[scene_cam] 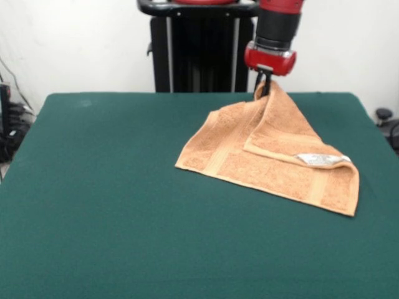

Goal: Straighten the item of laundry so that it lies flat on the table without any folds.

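Observation:
An orange-tan terry towel (pixel 268 156) lies on the right half of the dark green table (pixel 112 205). One corner is lifted into a peak, and a folded flap drapes down over the lower layer. A small white tag (pixel 321 159) shows at the flap's edge on the right. The gripper (pixel 264 86), under the red and black arm, is shut on the towel's raised corner near the table's far side. Flat woven bands run along the towel's front-left part and near its right edge.
The black pedestal (pixel 196 56) stands behind the table's far edge. Cables hang at the left edge (pixel 12 118), and a dark object (pixel 383 115) sits off the table at the right.

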You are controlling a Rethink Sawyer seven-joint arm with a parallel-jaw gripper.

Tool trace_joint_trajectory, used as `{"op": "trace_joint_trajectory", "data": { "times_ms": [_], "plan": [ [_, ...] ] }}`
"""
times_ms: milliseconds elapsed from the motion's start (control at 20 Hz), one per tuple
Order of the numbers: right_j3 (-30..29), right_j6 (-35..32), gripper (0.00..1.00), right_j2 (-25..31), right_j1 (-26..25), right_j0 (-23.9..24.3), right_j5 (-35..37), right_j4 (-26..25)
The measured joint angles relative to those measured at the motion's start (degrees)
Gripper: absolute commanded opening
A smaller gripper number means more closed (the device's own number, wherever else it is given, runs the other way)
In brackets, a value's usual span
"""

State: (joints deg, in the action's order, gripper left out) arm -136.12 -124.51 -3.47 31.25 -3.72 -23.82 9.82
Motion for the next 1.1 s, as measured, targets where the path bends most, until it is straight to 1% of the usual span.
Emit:
{"op": "trace_joint_trajectory", "data": {
  "times_ms": [400,450,900,1100],
  "plan": [
    [0.0,0.0,0.00,0.0,0.0,0.0,0.0,-0.1],
    [0.0,0.0,1.00,0.0,0.0,-0.1,0.0,-0.2],
    [-0.3,0.0,1.00,0.0,0.0,-1.8,0.0,-0.3],
    [-0.3,0.0,1.00,0.0,0.0,-1.8,0.0,-0.3]
  ]
}}
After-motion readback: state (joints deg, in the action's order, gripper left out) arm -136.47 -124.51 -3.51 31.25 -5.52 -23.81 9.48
